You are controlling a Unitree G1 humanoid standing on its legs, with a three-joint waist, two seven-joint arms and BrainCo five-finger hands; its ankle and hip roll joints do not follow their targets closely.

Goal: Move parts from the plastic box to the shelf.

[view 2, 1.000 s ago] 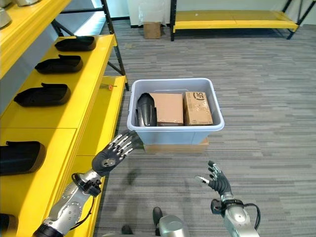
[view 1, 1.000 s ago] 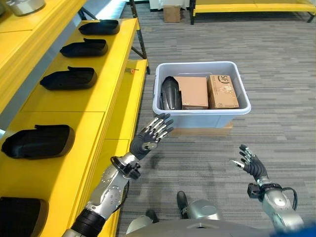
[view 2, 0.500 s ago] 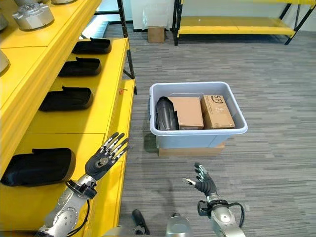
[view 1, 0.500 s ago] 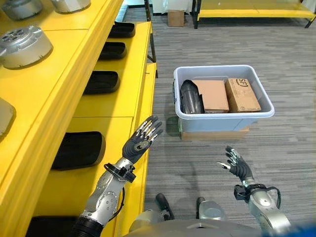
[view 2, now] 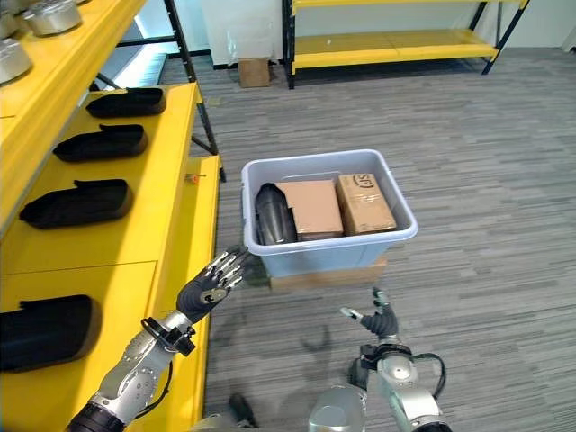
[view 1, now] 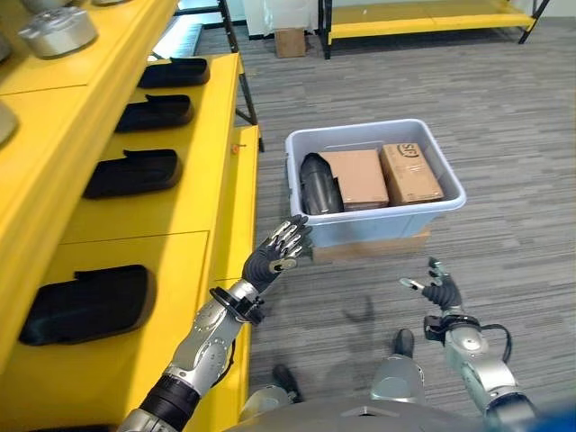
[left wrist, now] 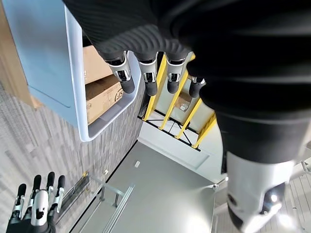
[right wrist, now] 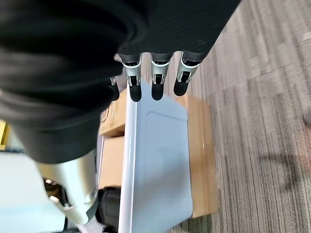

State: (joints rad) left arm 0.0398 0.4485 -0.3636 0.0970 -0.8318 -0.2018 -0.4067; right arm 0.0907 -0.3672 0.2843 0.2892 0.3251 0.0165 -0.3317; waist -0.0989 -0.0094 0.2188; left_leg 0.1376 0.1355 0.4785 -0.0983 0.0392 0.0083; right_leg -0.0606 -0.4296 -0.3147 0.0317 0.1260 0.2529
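A pale blue plastic box (view 1: 387, 220) stands on the floor on a flat brown base. Inside it a black moulded part (view 1: 317, 185) lies at the left end beside two cardboard cartons (view 1: 354, 178). My left hand (view 1: 275, 256) hovers open with spread fingers just short of the box's near left corner, holding nothing. My right hand (view 1: 440, 292) hangs open and low over the carpet, in front of the box's right end. The left wrist view looks past straight fingers (left wrist: 146, 85) at the box wall (left wrist: 43, 58). The right wrist view has straight fingers (right wrist: 155, 88) over the box rim (right wrist: 155, 160).
A yellow shelf (view 1: 180, 207) runs along my left, with several black parts (view 1: 131, 173) lying in a row on its lower level. Silver round parts (view 1: 56, 31) sit on the level above. Further yellow racks (view 1: 423, 16) and a small carton (view 1: 290, 40) stand at the back.
The camera has swung, so the whole scene has shifted. My left hand now sits closer to the box's near left corner. Both hands stay open and hold nothing.
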